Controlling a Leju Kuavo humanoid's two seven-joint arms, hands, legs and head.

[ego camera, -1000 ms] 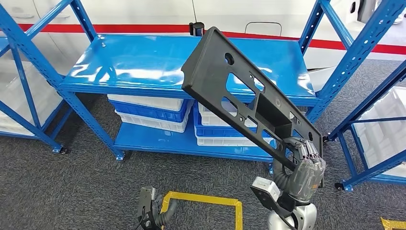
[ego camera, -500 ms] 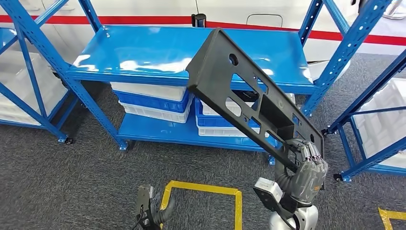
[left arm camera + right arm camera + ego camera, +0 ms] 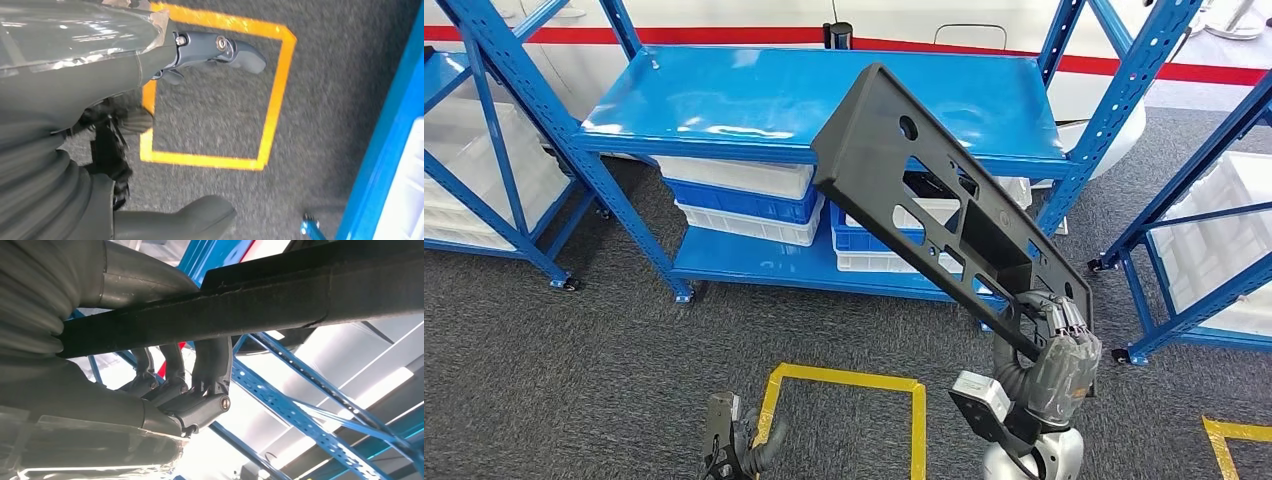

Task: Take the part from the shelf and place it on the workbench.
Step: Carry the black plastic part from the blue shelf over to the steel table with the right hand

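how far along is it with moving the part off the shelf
Done: the black part is off the blue shelf and clear of it.
In hand: the right hand grips the part's lower end, with the part slanting up in front of the rack; the right wrist view shows fingers hooked over its edge. The left hand hangs low, holding nothing.
Left: carrying it to the workbench and setting it down.

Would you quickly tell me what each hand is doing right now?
Left hand: open, holding nothing.
Right hand: grips the black part.
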